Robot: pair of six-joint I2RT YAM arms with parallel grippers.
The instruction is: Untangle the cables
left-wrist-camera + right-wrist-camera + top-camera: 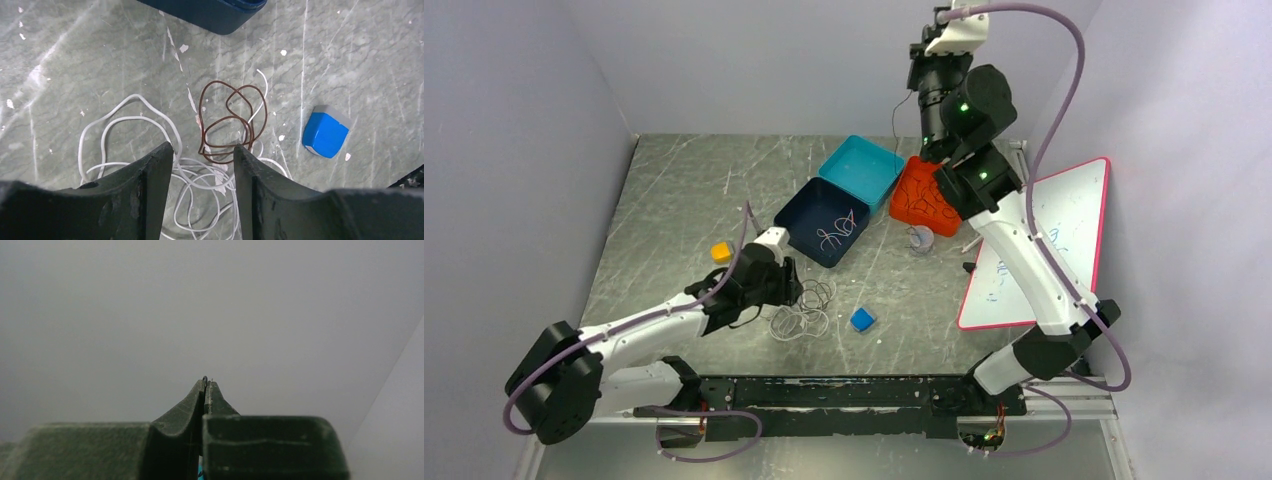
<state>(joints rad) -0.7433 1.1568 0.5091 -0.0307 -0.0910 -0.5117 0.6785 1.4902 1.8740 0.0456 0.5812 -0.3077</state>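
Left claw (202,150): low over the surface (674,190), fingers apart and closed on nothing. White loops run through the gap between them.
Right claw (206,383): raised high in front of the grey back wall, fingers pressed together and clamped on the black cable (205,378). A tiny dark end of it pokes out at the tips.
Black cable, top view: a thin strand hangs from the raised arm down toward the far trays. Its lower end cannot be made out.
White cables (127,125): a loose heap of overlapping loops lying flat near the front of the surface, right at the left claw, with the blue block (862,319) near on their right.
Dark cable (232,122): brownish in the wrist view, folded into a few loops. It lies just past the left fingertips and crosses over the white loops.
Navy tray (809,215): behind the heap, with one whitish cable (839,230) curled inside.
Teal tray (861,168): behind the navy tray and touching it.
Orange tray (904,200): right of the teal tray, partly hidden by the right arm, with dark wiry cables (929,205) inside.
Yellow block (720,252): on the surface beside the left arm, left of the navy tray.
Whiteboard (1064,215): lies flat along the right side of the surface, under the right arm.
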